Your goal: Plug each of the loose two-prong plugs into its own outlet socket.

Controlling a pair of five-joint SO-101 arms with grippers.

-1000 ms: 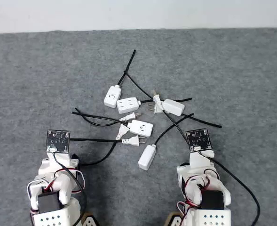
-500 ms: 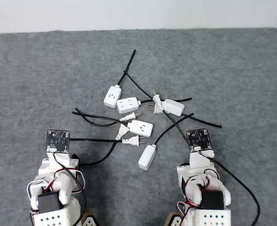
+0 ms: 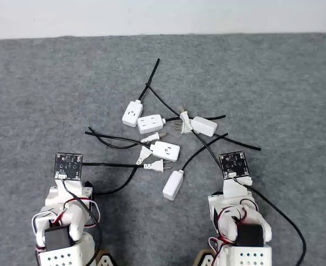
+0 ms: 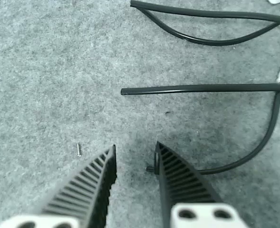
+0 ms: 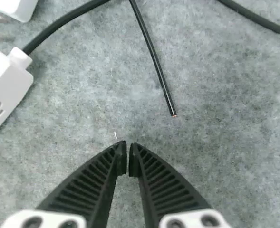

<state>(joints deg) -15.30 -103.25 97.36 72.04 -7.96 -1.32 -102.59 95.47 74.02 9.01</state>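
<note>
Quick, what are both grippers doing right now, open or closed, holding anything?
Left gripper: open, holding nothing.
Right gripper: closed, holding nothing.

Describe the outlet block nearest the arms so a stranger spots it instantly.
On the grey carpet-like table surface, find the cluster of white plugs and sockets on black cords. The white oblong plastic outlet block lies at the cluster's edge nearest the right arm. Unlike its neighbours, it lies alone and tilted, touching only its own black cord.
</note>
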